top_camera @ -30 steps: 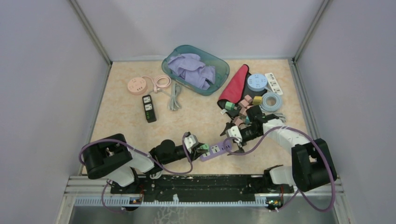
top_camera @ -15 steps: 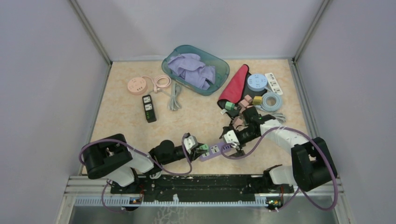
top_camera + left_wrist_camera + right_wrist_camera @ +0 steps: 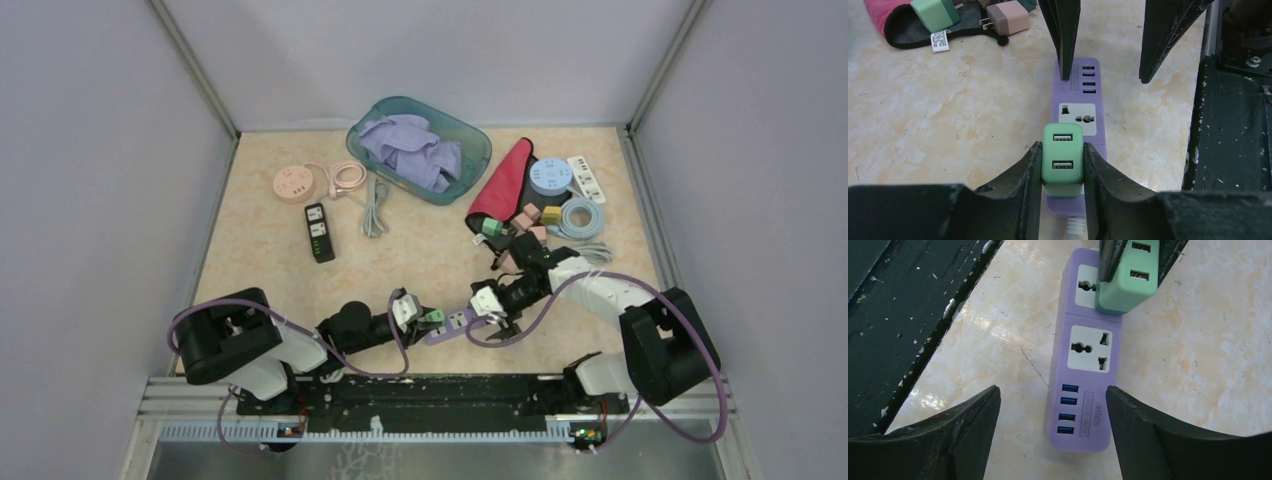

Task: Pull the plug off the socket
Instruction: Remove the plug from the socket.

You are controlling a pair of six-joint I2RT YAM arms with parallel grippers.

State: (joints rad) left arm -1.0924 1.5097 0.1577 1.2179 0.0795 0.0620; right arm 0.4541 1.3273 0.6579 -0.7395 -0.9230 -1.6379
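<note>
L fingers (image 3: 1024, 175) clamped on green plug (image 3: 1063, 160), plug seated in purple strip (image 3: 1077, 107). R fingers (image 3: 968, 425) apart, straddling strip's USB end. Teal basket (image 3: 468, 137): lilac cloth (image 3: 410, 145) inside.

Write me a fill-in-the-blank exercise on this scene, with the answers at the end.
1. The left gripper is shut on the ______ plug.
2. That plug sits in a ______ power strip lying on the table.
3. The right gripper has its open fingers on either side of the strip's end that carries four ______ ports.

Missing words: green; purple; USB.
</note>
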